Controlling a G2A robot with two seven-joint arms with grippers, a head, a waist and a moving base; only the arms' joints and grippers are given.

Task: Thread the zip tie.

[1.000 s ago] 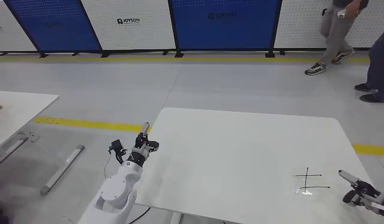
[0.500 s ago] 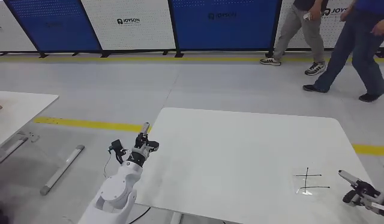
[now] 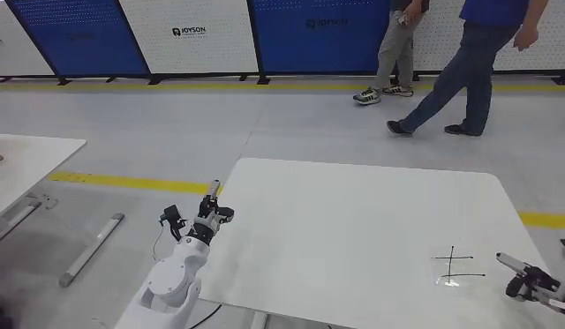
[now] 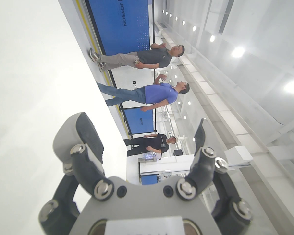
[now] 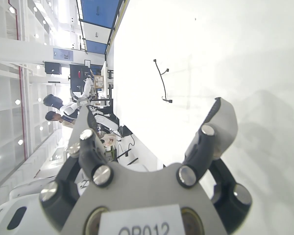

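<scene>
Zip ties, crossed on table, near right gripper, fingers spread, empty; left gripper, likewise spread, well apart

Grey floor across the middle, yellow line crossing left of centre, blue and white pegboard panels along the top edge, white table lower centre, second table at left edge.

Zip ties lie on the table at its front right, just beside the right tool.
</scene>
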